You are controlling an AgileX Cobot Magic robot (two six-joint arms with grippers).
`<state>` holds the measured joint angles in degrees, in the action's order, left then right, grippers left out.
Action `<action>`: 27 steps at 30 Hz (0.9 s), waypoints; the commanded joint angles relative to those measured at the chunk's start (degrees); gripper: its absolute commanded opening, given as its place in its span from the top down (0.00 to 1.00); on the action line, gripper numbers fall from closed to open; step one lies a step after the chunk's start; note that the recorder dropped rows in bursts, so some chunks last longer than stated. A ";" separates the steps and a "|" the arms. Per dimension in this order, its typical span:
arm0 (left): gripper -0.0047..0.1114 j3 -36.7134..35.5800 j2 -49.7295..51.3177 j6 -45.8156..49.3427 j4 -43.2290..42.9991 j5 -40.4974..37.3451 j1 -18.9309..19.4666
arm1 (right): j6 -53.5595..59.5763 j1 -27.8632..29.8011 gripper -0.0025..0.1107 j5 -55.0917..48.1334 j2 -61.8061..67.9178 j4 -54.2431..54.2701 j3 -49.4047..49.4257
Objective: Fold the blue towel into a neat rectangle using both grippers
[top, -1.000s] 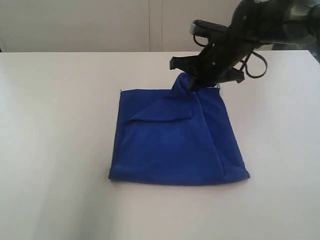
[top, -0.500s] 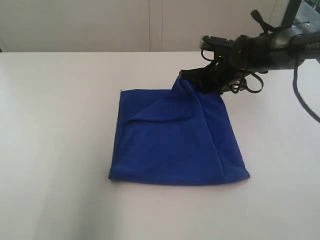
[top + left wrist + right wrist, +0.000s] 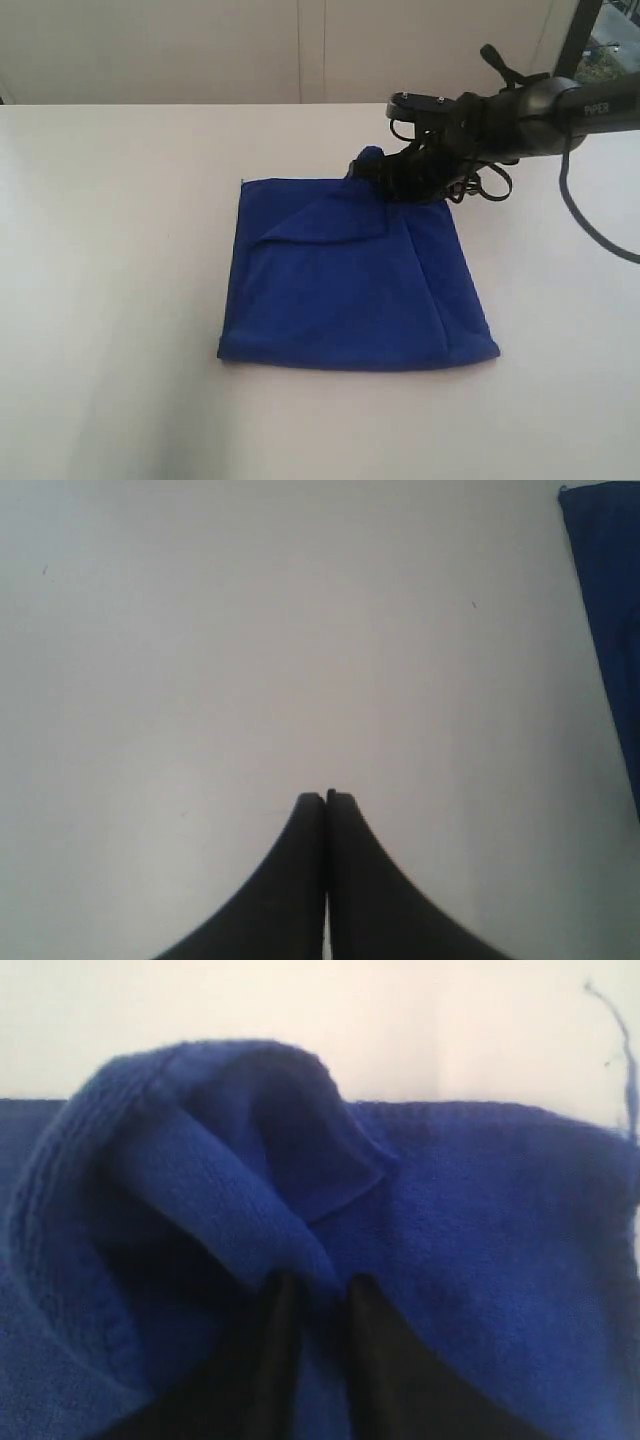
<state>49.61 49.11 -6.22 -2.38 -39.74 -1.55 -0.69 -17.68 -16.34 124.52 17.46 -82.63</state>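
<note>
Right wrist view has the right tool point(image 3: 315, 1285) pinched narrow on a bunched-up hump of the blue towel point(image 3: 350, 280), up at the edge farthest from the exterior camera. The rest of the towel lies mostly flat in the middle of the worktop point(image 3: 110, 260), roughly folded, with the top layer sitting a bit crooked. The left tool point(image 3: 327, 798) is closed on nothing, over bare worktop off to the towel's side. My worry: it's only got a small wad, so a pull could slip free or drag the whole stack askew, since nothing pins the other side.
</note>
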 commanded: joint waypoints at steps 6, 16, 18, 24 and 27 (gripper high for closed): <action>0.96 0.13 -0.49 0.09 0.36 -0.42 -0.24 | 0.69 -0.08 0.98 -1.15 -1.62 -0.23 0.40; 0.96 0.13 -0.49 0.09 0.36 -0.42 -0.24 | 0.69 -0.85 0.98 -13.84 -9.97 -0.01 0.40; 0.96 0.13 -0.49 0.09 0.36 -0.42 -0.24 | 0.69 -1.64 0.98 -15.63 -10.35 0.40 0.40; 0.96 0.13 -0.49 0.09 0.36 -0.42 -0.24 | 0.69 -5.62 0.98 -17.95 -10.09 0.69 0.40; 0.96 0.13 -0.49 0.09 0.36 -0.42 -0.24 | 0.69 -6.95 0.98 -16.89 -9.56 0.69 0.40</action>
<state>49.61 49.11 -6.22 -2.38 -39.74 -1.55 -0.69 -23.47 -33.82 114.65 18.06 -82.63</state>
